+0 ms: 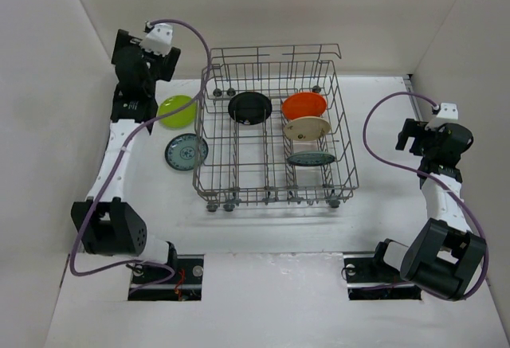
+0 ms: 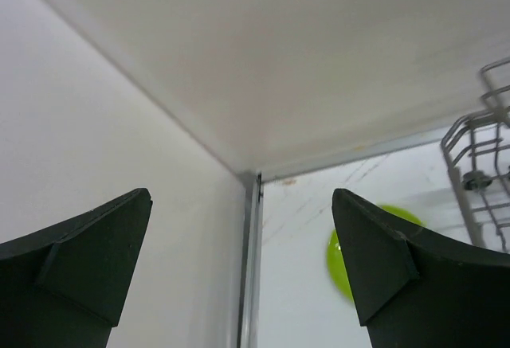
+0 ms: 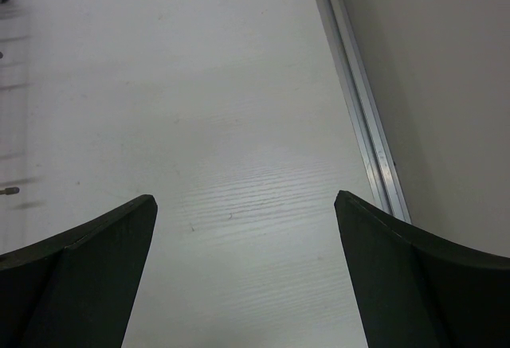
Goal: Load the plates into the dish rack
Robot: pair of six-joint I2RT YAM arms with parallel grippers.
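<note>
The grey wire dish rack (image 1: 209, 174) stands mid-table. In it stand a black plate (image 1: 250, 107), an orange plate (image 1: 304, 106), a cream plate (image 1: 307, 128) and a teal plate (image 1: 310, 158). A lime green plate (image 1: 177, 111) and a second teal patterned plate (image 1: 186, 151) lie flat on the table left of the rack. My left gripper (image 1: 142, 77) is open and empty, raised by the far left wall above the lime plate (image 2: 338, 260). My right gripper (image 1: 414, 137) is open and empty over bare table right of the rack.
White walls close in the table on the left, back and right; a metal strip (image 3: 362, 109) runs along the right wall's foot. The rack's corner (image 2: 478, 173) shows at the right of the left wrist view.
</note>
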